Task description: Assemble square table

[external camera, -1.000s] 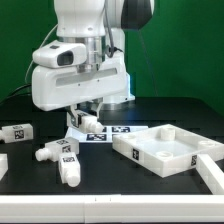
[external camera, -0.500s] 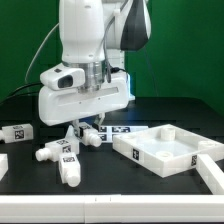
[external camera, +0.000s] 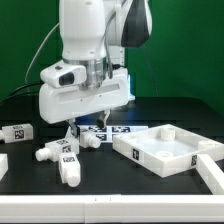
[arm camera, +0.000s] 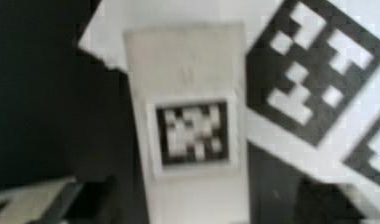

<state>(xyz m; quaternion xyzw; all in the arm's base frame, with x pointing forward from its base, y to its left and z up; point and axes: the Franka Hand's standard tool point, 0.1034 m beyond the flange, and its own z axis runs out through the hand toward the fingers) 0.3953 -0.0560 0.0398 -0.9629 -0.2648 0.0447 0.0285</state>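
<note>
One white peg leg [arm camera: 183,90] with a black-and-white tag lies between my fingers [arm camera: 36,203]. A dark gap shows on each side of it, so my gripper [arm camera: 187,205] stands open around the leg. In the exterior view my gripper [external camera: 86,131] is low over the table. That leg [external camera: 90,140] lies under it at the edge of the marker board [external camera: 118,130]. The square tabletop panel [external camera: 165,148] rests toward the exterior view's right. Three more legs lie on the black table: one at far left [external camera: 15,132] and two near the front [external camera: 52,151] [external camera: 68,169].
A white piece [external camera: 212,176] pokes in at the front right, just beyond the tabletop panel. Another white bit shows at the left edge [external camera: 2,164]. A green curtain hangs behind the arm.
The arm came down and brought the tilted leg to the table. The fingers have since spread away from the leg's sides.
</note>
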